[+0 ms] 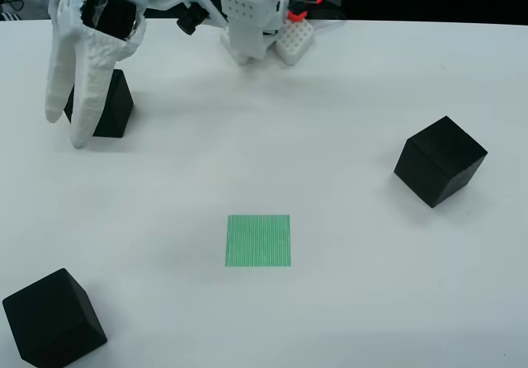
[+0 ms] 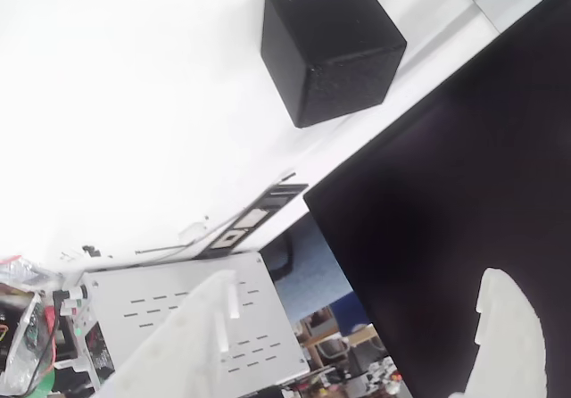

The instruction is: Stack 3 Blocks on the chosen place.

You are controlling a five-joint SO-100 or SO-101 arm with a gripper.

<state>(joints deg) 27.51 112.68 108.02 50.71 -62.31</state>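
in the view from above, the white two-finger gripper (image 1: 68, 131) hangs near the white worktop's (image 1: 330, 96) far left corner, its long textured fingers (image 1: 92, 87) a little apart and holding nothing, one crossing in front of a matte black cube (image 1: 114, 104); whether it touches is unclear. another matte black cube (image 1: 54, 318) sits at the near left corner. the flat green striped square patch (image 1: 258, 240) lies bare mid-worktop toward the near edge, and a third matte black cube (image 1: 440, 161) stands near the right edge.

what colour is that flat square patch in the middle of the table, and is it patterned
The square patch is green with fine vertical stripes, clearest in the view from above.
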